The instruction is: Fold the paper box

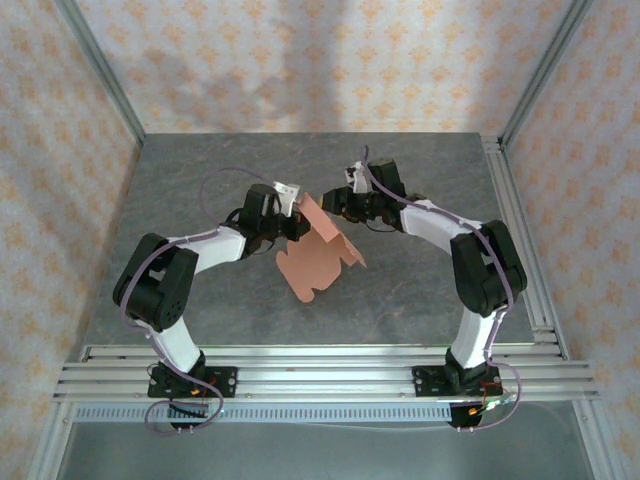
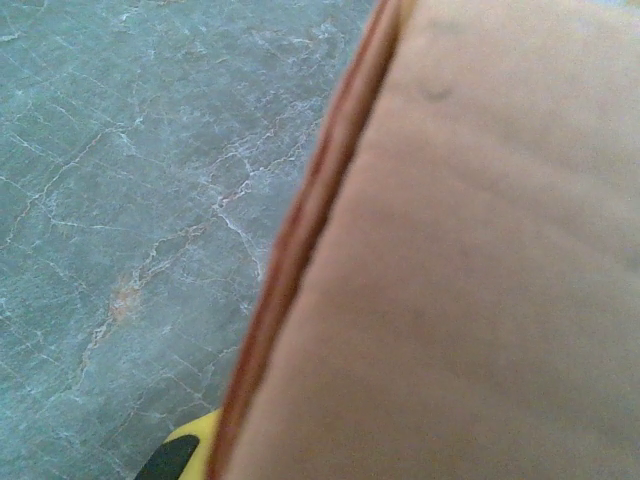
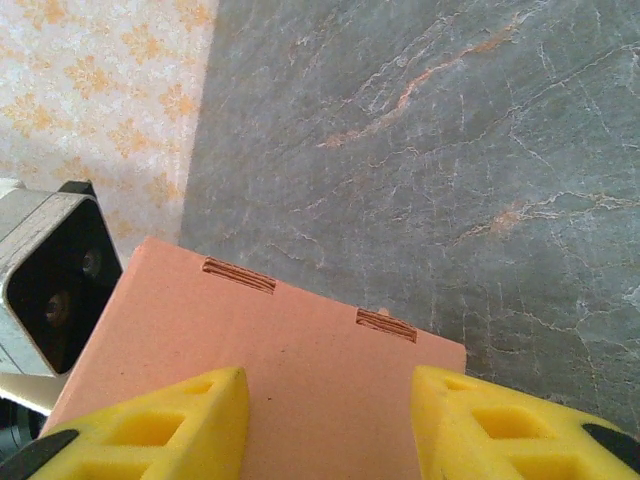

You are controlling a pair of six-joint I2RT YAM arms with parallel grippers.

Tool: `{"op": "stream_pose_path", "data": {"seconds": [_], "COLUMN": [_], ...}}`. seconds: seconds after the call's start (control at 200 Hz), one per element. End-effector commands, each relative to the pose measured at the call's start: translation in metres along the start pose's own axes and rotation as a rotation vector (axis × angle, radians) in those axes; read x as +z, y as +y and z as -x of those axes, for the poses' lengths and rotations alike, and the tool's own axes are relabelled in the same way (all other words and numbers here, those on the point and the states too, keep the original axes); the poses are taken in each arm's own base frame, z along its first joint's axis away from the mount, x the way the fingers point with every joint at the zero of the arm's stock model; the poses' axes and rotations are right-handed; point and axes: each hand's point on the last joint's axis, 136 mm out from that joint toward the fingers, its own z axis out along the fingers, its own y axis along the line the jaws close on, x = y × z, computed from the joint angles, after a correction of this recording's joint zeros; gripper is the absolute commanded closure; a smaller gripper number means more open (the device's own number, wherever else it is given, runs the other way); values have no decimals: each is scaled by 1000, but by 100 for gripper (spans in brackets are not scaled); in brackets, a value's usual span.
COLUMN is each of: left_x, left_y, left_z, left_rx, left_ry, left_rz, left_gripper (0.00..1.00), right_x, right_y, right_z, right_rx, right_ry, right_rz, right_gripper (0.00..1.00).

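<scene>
Pinching the paper box (image 1: 320, 255), left pincer (image 1: 297, 226) holds it lengthwise far-to-near.

The top view looks down from high behind both arm bases (image 1: 190, 385) onto the whole grey surface (image 1: 200, 190). The left wrist view sits very close against the paper box (image 2: 480, 280), with the surface at frame left. The right wrist view looks over the right pincer (image 3: 330, 410), low in the frame, across the same box and surface.

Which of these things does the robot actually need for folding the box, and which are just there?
Needed: paper box; left gripper, shut on it; right gripper, open, close to it.
Just there: grey table; patterned walls; metal rails.
</scene>
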Motion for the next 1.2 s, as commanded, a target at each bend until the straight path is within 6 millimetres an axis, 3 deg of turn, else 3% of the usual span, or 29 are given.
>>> {"op": "stream_pose_path", "data": {"seconds": [0.0, 0.14, 0.32, 0.491, 0.611, 0.766, 0.941, 1.061, 1.196], "left_x": [-6, -8, -8, -19, -19, -21, -22, -23, -24], "left_y": [-1, 11, 21, 37, 41, 32, 20, 16, 14], "left_z": [39, 31, 26, 34, 37, 56, 70, 71, 72], "left_rx": [8, -26, -132, -282, -400, -497, -498, -472, -458], "left_ry": [-121, -107, -125, -207, -209, -276, -300, -289, -286], "left_rz": [6, 42, 9, -15, -52, -146, -220, -225, -227], "left_gripper": [100, 100, 100, 100, 100, 100, 100, 100, 100], "right_x": [-2, -33, -89, -143, -163, -162, -159, -146, -128], "right_y": [11, -4, -26, -53, -61, -33, 15, 49, 73], "right_z": [-9, 23, 52, 45, 30, 21, 36, 43, 49], "right_rx": [23, 47, 89, 156, 172, 145, 138, 115, 103], "right_ry": [13, -135, -348, -493, -525, -490, -518, -503, -471], "right_rz": [23, -34, -97, -188, -213, -73, 157, 251, 323], "right_gripper": [53, 48, 30, 27, 29, 35, 39, 39, 41]}}
